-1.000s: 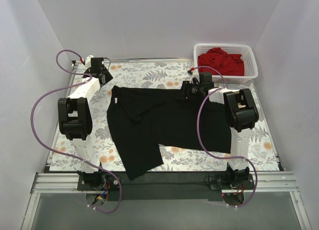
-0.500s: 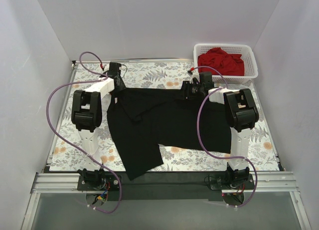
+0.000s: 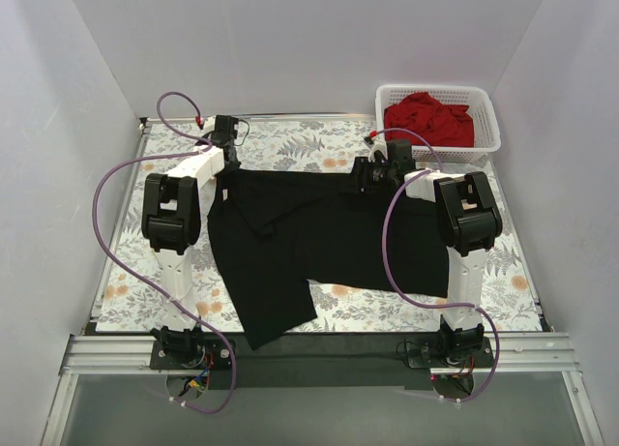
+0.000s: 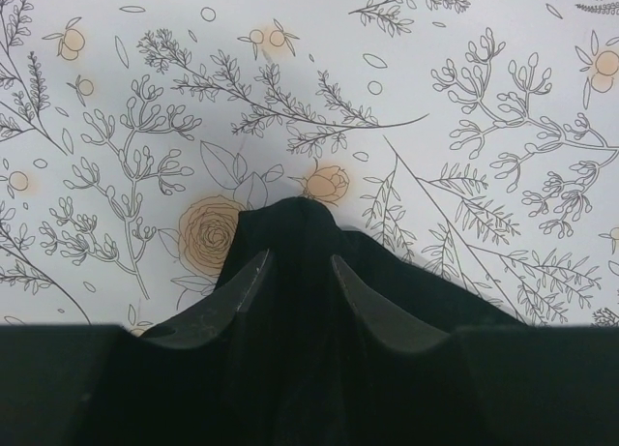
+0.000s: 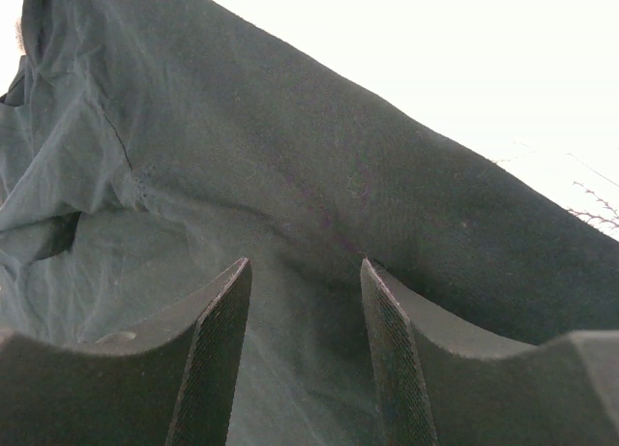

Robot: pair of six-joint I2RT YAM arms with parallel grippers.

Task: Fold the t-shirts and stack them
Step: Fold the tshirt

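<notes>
The black t-shirt (image 3: 319,238) lies spread on the flowered table (image 3: 290,141), with one part reaching the near edge. My left gripper (image 3: 225,172) is down at its far left corner. In the left wrist view that gripper (image 4: 300,270) stands narrow, a raised fold of the black t-shirt (image 4: 295,219) bunched between the fingers. My right gripper (image 3: 364,175) rests at the shirt's far edge. In the right wrist view this gripper (image 5: 305,264) is open, with the black t-shirt (image 5: 290,146) lying flat under it. The red t-shirt (image 3: 428,117) lies crumpled in the basket.
A white lattice basket (image 3: 435,90) stands at the far right corner of the table. White walls enclose the table on three sides. Purple cables loop from both arms. A metal rail runs along the near edge.
My left arm has shifted a little and lowered at the black shirt's far left corner, and its jaws have narrowed on the cloth. The right arm has not moved.
</notes>
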